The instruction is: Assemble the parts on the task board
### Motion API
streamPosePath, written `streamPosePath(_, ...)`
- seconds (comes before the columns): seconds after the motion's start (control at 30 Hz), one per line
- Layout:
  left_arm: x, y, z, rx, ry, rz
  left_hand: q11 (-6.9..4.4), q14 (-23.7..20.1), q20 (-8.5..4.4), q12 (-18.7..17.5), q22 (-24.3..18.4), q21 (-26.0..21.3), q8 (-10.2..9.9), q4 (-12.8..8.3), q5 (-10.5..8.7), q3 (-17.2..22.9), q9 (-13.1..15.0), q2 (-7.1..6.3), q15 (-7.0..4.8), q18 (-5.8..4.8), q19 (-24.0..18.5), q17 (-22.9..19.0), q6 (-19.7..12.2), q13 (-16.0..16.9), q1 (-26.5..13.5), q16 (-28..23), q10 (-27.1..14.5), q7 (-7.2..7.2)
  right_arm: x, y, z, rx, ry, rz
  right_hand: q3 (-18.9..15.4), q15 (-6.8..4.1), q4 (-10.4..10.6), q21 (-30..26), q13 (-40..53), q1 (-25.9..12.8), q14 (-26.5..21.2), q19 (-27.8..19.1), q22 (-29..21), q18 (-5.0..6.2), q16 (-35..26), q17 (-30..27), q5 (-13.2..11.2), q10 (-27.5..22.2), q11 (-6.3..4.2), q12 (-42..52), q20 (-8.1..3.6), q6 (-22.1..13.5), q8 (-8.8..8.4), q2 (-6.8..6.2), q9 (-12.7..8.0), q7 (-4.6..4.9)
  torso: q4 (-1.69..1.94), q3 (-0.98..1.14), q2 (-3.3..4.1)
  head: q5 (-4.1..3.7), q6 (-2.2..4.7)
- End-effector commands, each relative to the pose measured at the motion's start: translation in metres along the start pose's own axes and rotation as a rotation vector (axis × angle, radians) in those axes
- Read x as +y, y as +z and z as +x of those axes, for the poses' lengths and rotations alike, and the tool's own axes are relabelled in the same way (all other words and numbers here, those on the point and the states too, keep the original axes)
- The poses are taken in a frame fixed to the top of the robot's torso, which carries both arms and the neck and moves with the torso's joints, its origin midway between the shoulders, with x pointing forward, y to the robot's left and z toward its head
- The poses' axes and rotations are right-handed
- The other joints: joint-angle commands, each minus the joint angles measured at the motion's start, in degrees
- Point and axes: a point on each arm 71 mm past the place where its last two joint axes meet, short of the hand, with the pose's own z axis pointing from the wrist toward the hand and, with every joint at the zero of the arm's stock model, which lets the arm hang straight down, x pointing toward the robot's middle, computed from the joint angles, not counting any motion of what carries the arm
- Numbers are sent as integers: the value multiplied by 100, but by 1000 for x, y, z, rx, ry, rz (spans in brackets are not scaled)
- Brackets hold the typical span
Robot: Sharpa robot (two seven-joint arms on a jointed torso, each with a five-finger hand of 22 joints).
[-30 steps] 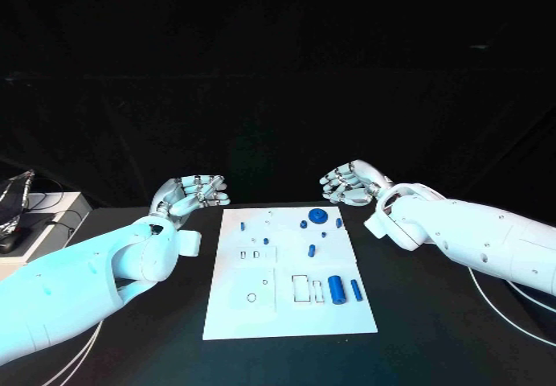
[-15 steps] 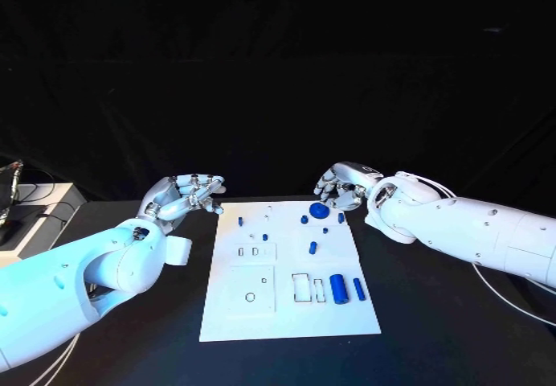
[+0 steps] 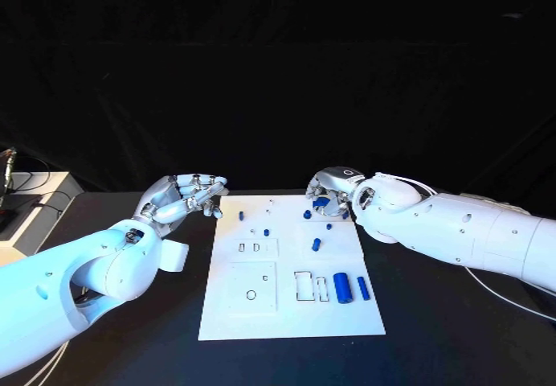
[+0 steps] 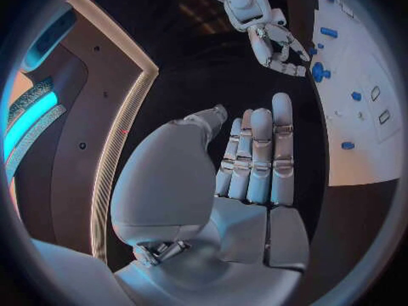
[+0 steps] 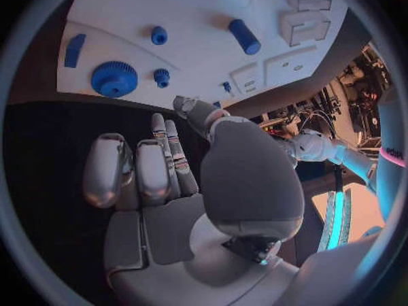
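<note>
White task board (image 3: pixel 290 297) flat; blue parts (image 3: pixel 342 285) scattered; some upright.

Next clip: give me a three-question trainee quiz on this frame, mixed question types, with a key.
1. True or false: the left hand holds one of the blue parts.
2. Multiple choice: the right hand is over which part of the task board? A) the far edge, by the round blue gear; B) the near edge; C) off the board, to its left.
3. Short answer: on which half of the board, left or right, does the large blue cylinder lie in the head view?

Key:
1. False; its fingers are partly curled, with nothing in them.
2. A.
3. Right half, towards the near end.
</note>
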Motion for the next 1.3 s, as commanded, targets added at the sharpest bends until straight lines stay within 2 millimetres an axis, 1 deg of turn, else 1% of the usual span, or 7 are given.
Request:
streamPosePath(0.03,-2,-1,5,43,13,3,1,-29,-10,-1,36,54,23,-19,-11,16,9,-1,3,61,-48,14,-9,9,-70,49,-36,-24,-1,2,3,28,-64,23,-74,26,17,14,11,9,149,23,9,-102,63,29,-34,-65,7,-27,-3,-35,-40,-49,17,3,45,-13,76,-29,-4)
streamPosePath(0.17,-4,-1,6,45,15,5,3,23,-8,-3,106,160,23,-28,-11,26,22,-1,4,63,-75,126,-28,24,-84,201,-52,-22,-1,3,3,34,-71,28,-97,26,32,36,19,13,152,39,42,-108,91,55,-39,-68,7,-17,-2,-27,-36,-30,27,4,56,-19,106,-43,3)
streamPosePath(0.43,-6,-1,7,44,16,9,10,24,-5,-10,141,213,20,-27,-11,26,28,-7,9,63,-95,142,-42,29,-102,247,-72,-16,0,6,6,51,-80,37,-114,28,55,39,34,24,148,45,47,-108,113,55,-39,-53,11,-7,-1,13,-14,8,47,12,64,-14,152,-56,18)
streamPosePath(0.77,-8,-1,7,43,16,15,18,8,0,-19,167,249,20,-20,-12,27,33,-8,15,62,-119,133,-51,31,-121,264,-97,-11,-1,9,11,83,-89,47,-121,30,65,36,38,24,149,44,42,-107,128,71,-43,-53,13,-7,0,22,-9,17,53,16,90,-19,191,-76,-3)
streamPosePath(0.87,-9,-1,7,42,17,16,18,8,0,-19,167,249,20,-20,-12,27,33,-8,15,62,-119,133,-51,31,-121,264,-97,-11,-2,9,12,91,-92,49,-120,32,73,42,43,31,147,48,52,-108,136,71,-43,-44,14,-3,1,30,-5,34,60,17,80,-18,207,-66,-7)
streamPosePath(1.13,-11,-1,7,41,16,20,22,3,3,-26,180,269,19,-20,-11,31,36,-7,19,62,-133,139,-57,32,-125,280,-113,-7,-1,10,13,98,-93,47,-89,32,100,60,72,57,142,60,82,-112,177,92,-30,34,10,18,2,75,18,84,88,23,89,-23,228,-75,-9)
streamPosePath(1.3,-12,0,6,38,17,21,23,3,4,-27,186,276,18,-21,-11,34,37,-3,20,62,-139,144,-60,32,-123,288,-118,-6,2,10,13,89,-88,35,-39,25,150,106,100,45,139,87,156,-124,217,106,-10,134,-1,32,-2,128,45,119,120,16,88,-20,237,-66,-16)
